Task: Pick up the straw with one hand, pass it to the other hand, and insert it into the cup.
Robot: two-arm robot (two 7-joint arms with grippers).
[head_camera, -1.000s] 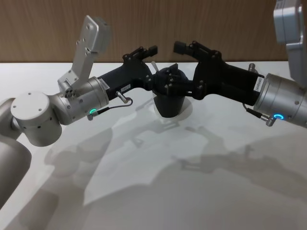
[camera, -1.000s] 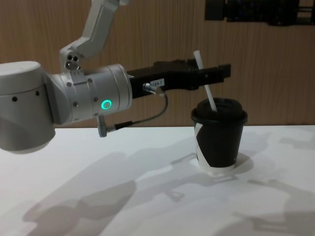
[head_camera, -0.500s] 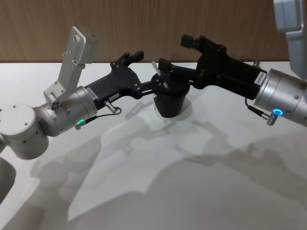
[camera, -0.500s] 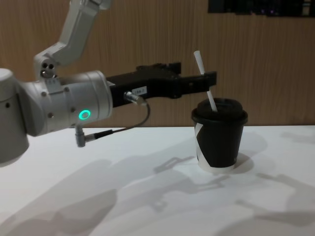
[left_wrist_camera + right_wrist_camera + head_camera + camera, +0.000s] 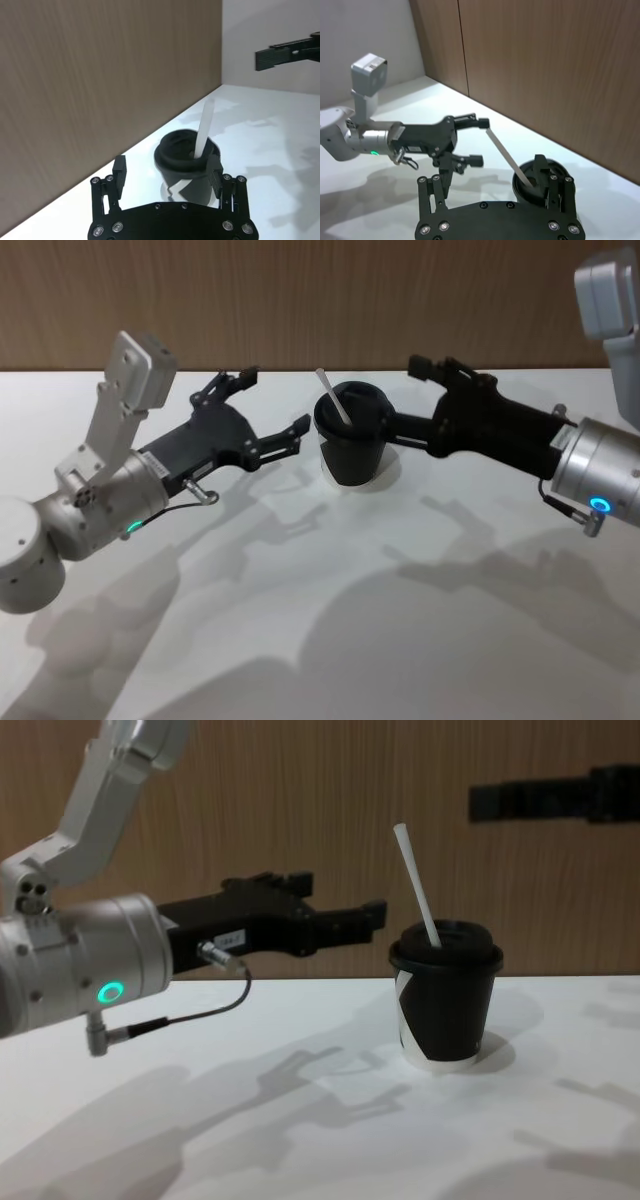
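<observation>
The straw (image 5: pixel 331 407) is seated in the cup (image 5: pixel 352 448), flanked by the spread left gripper (image 5: pixel 268 412) at 9 o'clock and the spread right gripper (image 5: pixel 400 398) at 3 o'clock.

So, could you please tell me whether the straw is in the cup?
In: the straw stands leaning in the lid of the cup, free of both open grippers.
</observation>
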